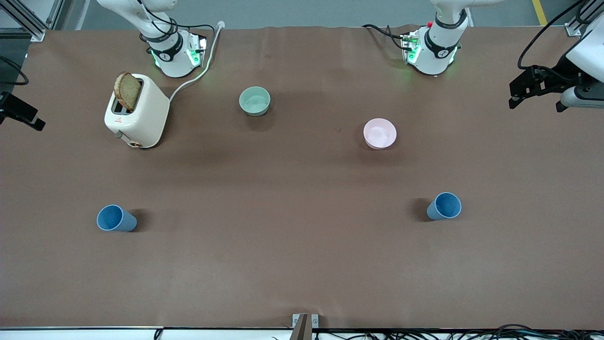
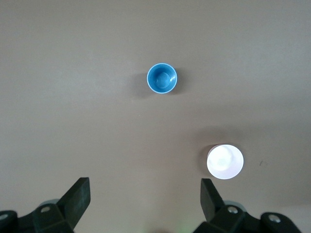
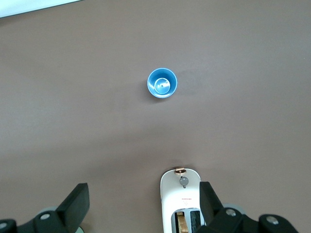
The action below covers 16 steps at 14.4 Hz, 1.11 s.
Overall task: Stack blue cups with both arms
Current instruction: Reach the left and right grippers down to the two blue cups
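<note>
**A:** Where do the two blue cups stand?

**B:** Both upright on the brown worktop (image 1: 302,264), mouths up, well apart. One blue cup (image 1: 116,218) is toward the right arm's end, closer to the front edge than the toaster. The other blue cup (image 1: 444,206) is toward the left arm's end, closer to the front edge than the pink bowl.

**A:** And the left pincer?

**B:** The left pincer (image 2: 143,199) hangs high over the worktop with its black fingers (image 2: 77,196) spread wide and nothing between them. It touches nothing. Its wrist view looks straight down on that cup (image 2: 162,78) and the pink bowl (image 2: 225,161).

**A:** The right one?

**B:** Same posture. The right pincer (image 3: 143,201) is fully spread, empty, up in the air over the toaster (image 3: 181,201), and its camera looks down on the other cup (image 3: 162,83).

**A:** What else is out?

**B:** A cream toaster (image 1: 138,112) with a slice of brown bread (image 1: 127,91) poking from a slot, near the back edge by the right arm's base. A pale green bowl (image 1: 255,101) sits toward the back edge near the middle; the pink bowl (image 1: 380,133) is a little closer to the front.
</note>
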{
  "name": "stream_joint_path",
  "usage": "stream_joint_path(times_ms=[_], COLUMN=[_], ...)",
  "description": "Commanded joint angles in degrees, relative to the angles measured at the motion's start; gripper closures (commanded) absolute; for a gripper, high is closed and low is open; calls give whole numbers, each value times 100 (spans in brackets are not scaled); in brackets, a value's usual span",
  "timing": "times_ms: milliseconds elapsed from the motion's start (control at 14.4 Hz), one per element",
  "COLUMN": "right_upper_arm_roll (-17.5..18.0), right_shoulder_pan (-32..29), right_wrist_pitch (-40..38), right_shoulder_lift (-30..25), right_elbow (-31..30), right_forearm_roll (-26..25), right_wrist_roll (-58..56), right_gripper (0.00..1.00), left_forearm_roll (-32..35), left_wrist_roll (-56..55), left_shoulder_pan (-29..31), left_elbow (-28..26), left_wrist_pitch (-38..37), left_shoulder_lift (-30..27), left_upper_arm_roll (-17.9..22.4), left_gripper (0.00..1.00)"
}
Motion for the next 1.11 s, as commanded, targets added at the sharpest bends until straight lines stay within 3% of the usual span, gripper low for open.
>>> stream_joint_path(times_ms=[0,417,557,1043], right_upper_arm_roll=[87,87,87,78], right_shoulder_pan=[-104,-104,-95,-403], right_wrist_pitch=[-65,-65,-47,1356], right_shoulder_lift=[-65,-57,13,1610], right_elbow=[7,-1,-62,-265], right_forearm_roll=[-6,-6,-14,-41], right_wrist_roll=[-40,-57,-101,-356], right_gripper=[0,0,0,0], left_forearm_roll=[-25,-42,-16,-7], left_wrist_roll=[50,42,24,-389], left_shoulder_pan=[-24,116,152,126], left_elbow=[147,393,358,-811], left_wrist_pitch=[-112,-85,115,2909], left_shoulder_lift=[59,287,654,2201], left_upper_arm_roll=[15,86,77,77], left_gripper=[0,0,0,0])
